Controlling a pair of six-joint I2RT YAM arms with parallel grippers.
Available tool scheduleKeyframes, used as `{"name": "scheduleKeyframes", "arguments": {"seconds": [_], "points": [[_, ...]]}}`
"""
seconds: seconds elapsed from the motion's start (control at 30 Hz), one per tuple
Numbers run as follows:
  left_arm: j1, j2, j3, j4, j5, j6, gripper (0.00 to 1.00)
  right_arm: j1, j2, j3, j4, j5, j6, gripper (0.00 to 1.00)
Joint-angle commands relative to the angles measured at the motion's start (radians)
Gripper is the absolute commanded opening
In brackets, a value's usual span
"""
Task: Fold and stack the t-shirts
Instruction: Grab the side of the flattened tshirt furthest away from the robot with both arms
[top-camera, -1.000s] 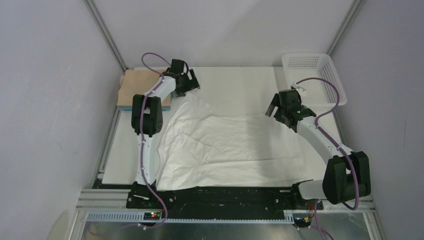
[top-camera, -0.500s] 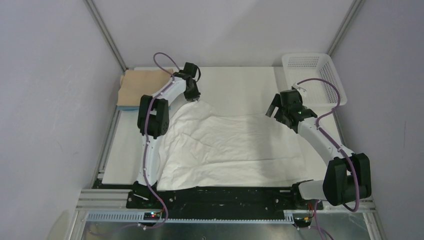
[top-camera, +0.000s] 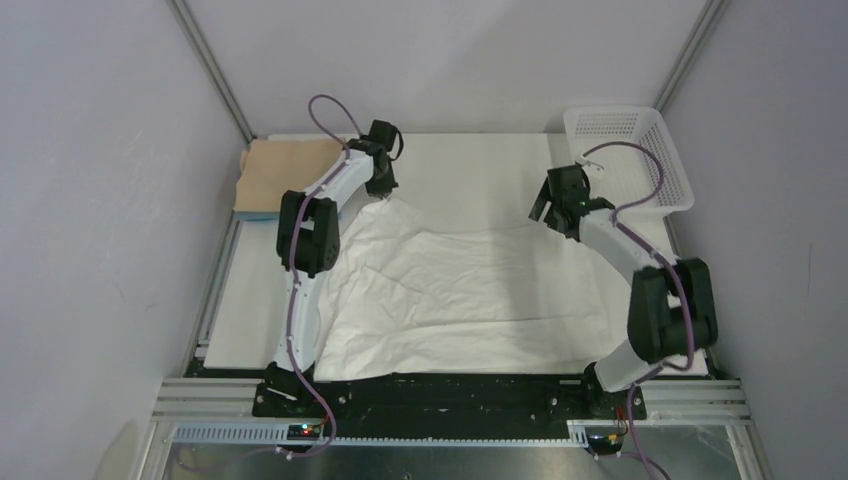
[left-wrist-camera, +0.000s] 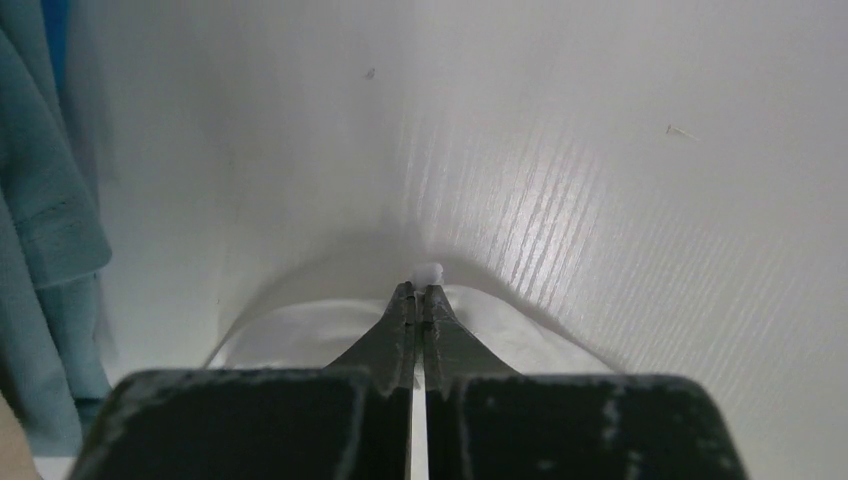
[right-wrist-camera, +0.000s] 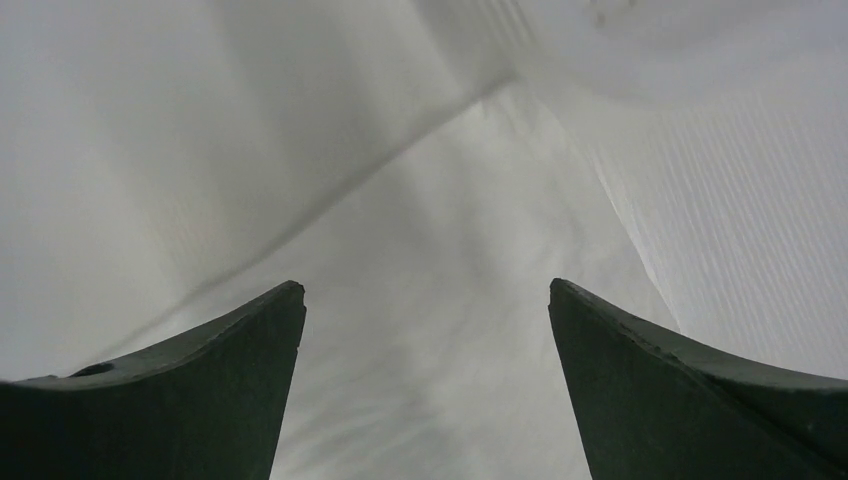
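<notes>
Tan cloth marked the upper left of the top view: the tan t-shirt (top-camera: 283, 165) lay flat on the light blue t-shirt (left-wrist-camera: 40, 200), whose soft hemmed edge showed at the left of the left wrist view; just right of them the left gripper (left-wrist-camera: 420, 292) was clenched on a far corner of the white t-shirt (top-camera: 460, 290), a nub of cloth poking past its tips; that shirt lay spread and wrinkled mid-frame on the matte table (top-camera: 480, 165), its far edge running across towards the right gripper (right-wrist-camera: 425, 288); those jaws stood wide apart, grasping nothing, white cloth below them; that far corner probably fell to the right arm; upper right sat the rigid perforated basket (top-camera: 630, 150).
</notes>
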Motion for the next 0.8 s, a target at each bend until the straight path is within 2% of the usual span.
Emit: {"name": "scheduleKeyframes", "arguments": {"seconds": [0.0,0.17,0.4,0.57,0.77], "points": [[-0.015,-0.053,0.035,-0.01,-0.011,0.057,0.0,0.009,0.205,0.218,0.005,0.119,0.003,0.95],[-0.02,-0.077,0.016,-0.008,-0.003,0.063,0.0,0.008,0.419,0.441,-0.154,0.244,0.032,0.95],[-0.033,-0.1,0.001,-0.008,-0.018,0.068,0.0,-0.01,0.644,0.714,-0.392,0.251,0.077,0.95],[-0.033,-0.113,-0.006,-0.007,-0.021,0.063,0.0,-0.015,0.713,0.761,-0.509,0.238,0.099,0.95],[-0.032,-0.122,-0.013,-0.005,-0.019,0.053,0.0,-0.03,0.75,0.758,-0.595,0.214,0.161,0.9]]}}
